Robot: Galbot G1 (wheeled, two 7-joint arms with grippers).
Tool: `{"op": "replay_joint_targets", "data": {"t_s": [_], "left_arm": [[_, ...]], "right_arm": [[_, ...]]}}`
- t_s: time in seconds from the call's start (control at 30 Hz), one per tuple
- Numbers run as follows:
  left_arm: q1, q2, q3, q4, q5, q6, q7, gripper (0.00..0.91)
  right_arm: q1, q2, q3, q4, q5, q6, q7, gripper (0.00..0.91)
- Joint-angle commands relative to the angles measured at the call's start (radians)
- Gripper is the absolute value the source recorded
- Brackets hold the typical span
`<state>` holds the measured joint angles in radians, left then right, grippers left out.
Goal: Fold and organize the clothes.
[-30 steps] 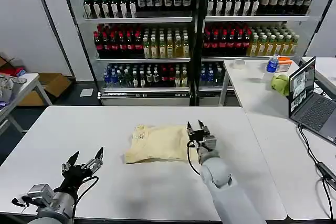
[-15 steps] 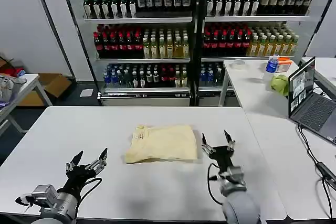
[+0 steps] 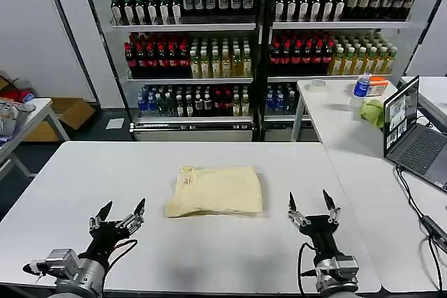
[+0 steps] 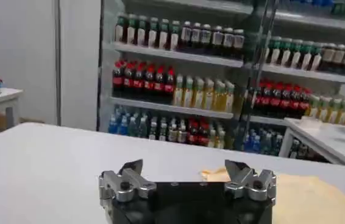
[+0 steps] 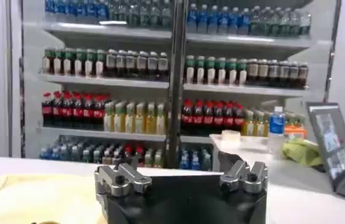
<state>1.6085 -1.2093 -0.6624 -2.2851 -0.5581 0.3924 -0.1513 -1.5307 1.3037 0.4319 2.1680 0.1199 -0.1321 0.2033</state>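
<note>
Clothes at frame centre, long axis left-right; right gripper lower right, nearer, open; left gripper lower left, open.

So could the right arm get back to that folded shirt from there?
Probably yes. The right gripper is open, beside the shirt on bare table, with nothing between them.

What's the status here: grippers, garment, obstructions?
Left gripper open, near table edge. Right gripper open, beside the garment, apart. Cream garment folded on the table. Nothing in the way.
</note>
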Motion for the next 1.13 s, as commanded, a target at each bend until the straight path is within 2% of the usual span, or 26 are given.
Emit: {"op": "replay_joint_targets", "data": {"t_s": [0.03,0.2,0.33,0.53,1.0,1.13], "left_arm": [[0.015,-0.014,-0.006,-0.006,0.049,-0.005,0.018,0.907],[0.035,-0.047,-0.009,-0.017,0.092,-0.004,0.043,0.907],[0.056,-0.072,-0.013,-0.026,0.129,-0.008,0.057,0.907],[0.082,-0.095,-0.016,-0.045,0.151,-0.012,0.064,0.907],[0.107,-0.094,-0.023,-0.062,0.149,-0.019,0.077,0.907],[0.114,-0.08,-0.025,-0.063,0.142,-0.022,0.079,0.907]], "right_arm": [[-0.078,0.006,0.028,0.065,-0.009,0.015,0.001,0.907],[-0.065,0.026,0.016,0.07,-0.032,-0.017,0.0,0.907],[-0.065,0.017,-0.017,0.082,-0.084,-0.006,0.014,0.907],[-0.06,0.011,-0.023,0.105,-0.068,-0.009,0.029,0.907],[-0.084,0.03,-0.049,0.147,-0.127,-0.004,0.023,0.907],[-0.086,0.048,-0.046,0.141,-0.089,-0.039,0.006,0.907]]}}
